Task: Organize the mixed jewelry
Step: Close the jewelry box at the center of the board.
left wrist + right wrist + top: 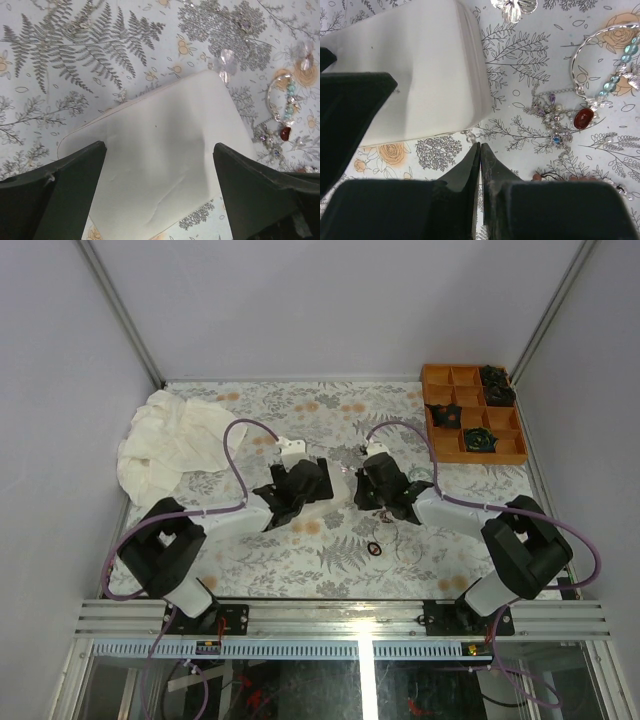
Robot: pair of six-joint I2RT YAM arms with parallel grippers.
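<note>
The mixed jewelry lies on the floral cloth beside a pale closed box (155,145). In the right wrist view I see a silvery bangle with teal beads (615,75), a red stone earring (583,119), a pearly cluster (555,126) and a silver flower (512,7). My left gripper (159,146) is open, with its jaws above the box. My right gripper (480,146) is shut, its tips on the cloth by the box's near corner, beside a tiny silvery link (469,134). A black ring (374,548) and a thin hoop (410,550) lie nearer the arms.
An orange compartment tray (440,375) with dark rosettes stands at the back right. A crumpled white cloth (170,445) lies at the back left. Both grippers (295,490) (378,488) sit close together mid-table. Grey walls close in both sides.
</note>
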